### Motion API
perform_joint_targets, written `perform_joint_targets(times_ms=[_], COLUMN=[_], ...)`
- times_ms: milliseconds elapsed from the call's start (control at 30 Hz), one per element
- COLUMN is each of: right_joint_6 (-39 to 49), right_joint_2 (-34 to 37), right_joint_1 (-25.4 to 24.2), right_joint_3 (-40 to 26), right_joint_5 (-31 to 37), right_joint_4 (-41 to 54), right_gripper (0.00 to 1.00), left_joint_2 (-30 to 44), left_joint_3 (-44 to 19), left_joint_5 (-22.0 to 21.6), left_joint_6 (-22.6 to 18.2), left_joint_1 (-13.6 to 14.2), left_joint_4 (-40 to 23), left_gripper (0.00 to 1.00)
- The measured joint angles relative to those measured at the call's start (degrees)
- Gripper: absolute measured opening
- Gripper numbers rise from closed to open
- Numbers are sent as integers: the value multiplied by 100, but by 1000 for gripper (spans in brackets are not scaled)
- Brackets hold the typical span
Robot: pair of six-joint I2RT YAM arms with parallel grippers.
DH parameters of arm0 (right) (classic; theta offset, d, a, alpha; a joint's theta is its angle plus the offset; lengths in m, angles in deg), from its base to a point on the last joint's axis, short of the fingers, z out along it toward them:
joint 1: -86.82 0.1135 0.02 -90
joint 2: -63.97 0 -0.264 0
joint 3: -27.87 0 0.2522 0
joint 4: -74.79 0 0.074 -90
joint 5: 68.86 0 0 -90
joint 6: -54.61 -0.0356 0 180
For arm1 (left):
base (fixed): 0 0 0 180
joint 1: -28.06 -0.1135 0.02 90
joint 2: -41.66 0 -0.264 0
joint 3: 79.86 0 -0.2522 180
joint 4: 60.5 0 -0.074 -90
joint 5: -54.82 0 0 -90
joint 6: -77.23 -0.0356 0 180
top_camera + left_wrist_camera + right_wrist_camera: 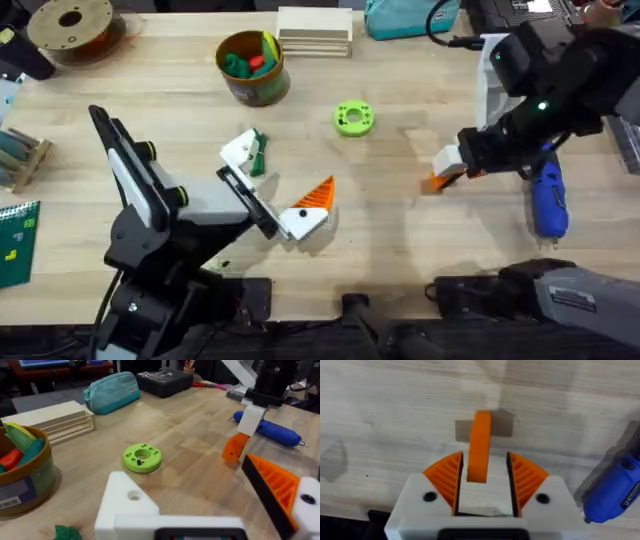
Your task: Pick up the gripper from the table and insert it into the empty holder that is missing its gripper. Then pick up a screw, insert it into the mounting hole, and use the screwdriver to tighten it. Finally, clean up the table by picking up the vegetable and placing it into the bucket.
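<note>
The loose orange gripper (479, 447) lies on the table between my right gripper's (485, 460) orange pads; neither pad touches it and a gap shows at each. My right gripper (440, 178) is low at the table, left of the blue screwdriver (548, 200). My left gripper (283, 165) stands wide open, with one orange finger (318, 193) and one bare white holder (238, 150). The dark green vegetable (258, 155) lies right beside that holder (125, 502). Far back stands the bucket (252, 68), with toys inside.
A bright green disc (353, 118) sits mid-table. A brown spool (70, 25), a wooden stack (315, 30) and a teal pouch (400, 18) line the far edge. Small items lie at the left edge (20, 155).
</note>
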Motion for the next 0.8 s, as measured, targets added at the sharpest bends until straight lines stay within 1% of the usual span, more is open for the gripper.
perform_joint_targets(times_ms=[367, 467, 533, 567, 600, 800], right_joint_6=[0, 2, -2, 3, -15, 7], right_joint_2=[38, 39, 39, 39, 36, 33], right_joint_1=[0, 0, 0, 0, -1, 0], right_joint_3=[0, 0, 0, 0, 0, -42], right_joint_5=[2, 2, 4, 4, 5, -2], right_joint_4=[-87, -104, -142, -154, -165, -15], right_gripper=[404, 289, 152, 57, 22, 19], left_joint_2=[0, 0, 2, 2, 1, 0], left_joint_3=[0, 0, 0, 0, 0, 0], left_joint_5=[0, 0, 0, 0, -1, 0], left_joint_6=[0, 0, 0, 0, 0, 0], left_joint_1=[0, 0, 0, 0, 0, 0], left_joint_4=[-1, 0, -2, -2, -2, 0], left_gripper=[987, 987, 987, 987, 987, 987])
